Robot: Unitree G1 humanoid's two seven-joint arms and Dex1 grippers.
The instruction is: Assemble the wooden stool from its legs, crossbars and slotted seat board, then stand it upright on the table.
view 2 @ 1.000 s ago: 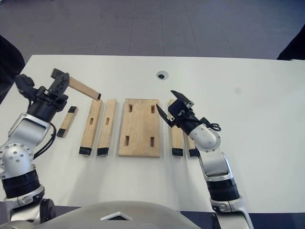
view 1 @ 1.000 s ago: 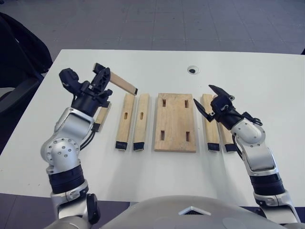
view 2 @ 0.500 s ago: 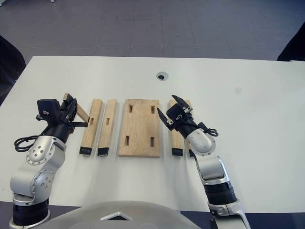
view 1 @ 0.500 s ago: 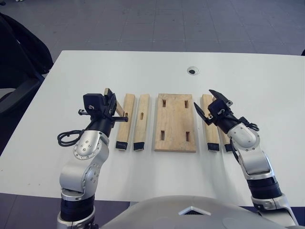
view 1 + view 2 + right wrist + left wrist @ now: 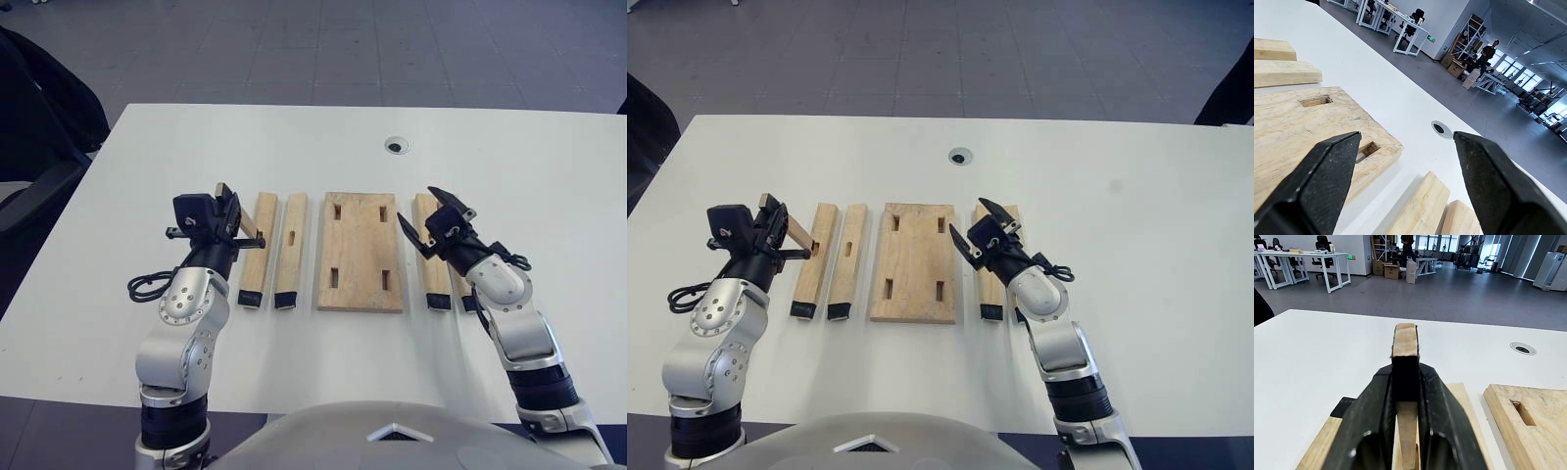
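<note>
The slotted seat board (image 5: 360,251) lies flat at the table's middle. Two legs (image 5: 257,250) lie side by side to its left, and two more legs (image 5: 429,253) to its right. My left gripper (image 5: 233,223) is shut on a short crossbar (image 5: 1404,357), held upright just above the outer left leg (image 5: 1463,399). My right gripper (image 5: 415,203) is open and hovers over the far end of the right-hand legs, beside the board's right edge. In the right wrist view its open fingers (image 5: 1327,166) frame the board's corner (image 5: 1298,117).
A round cable hole (image 5: 397,145) sits in the white table (image 5: 549,176) behind the board. A dark chair (image 5: 39,117) stands off the table's left edge. Bare tabletop lies to the far side and right.
My left arm has swung inward and lowered the crossbar from high over the table's left to just above the outer left leg. The right gripper barely shifted and stays open.
</note>
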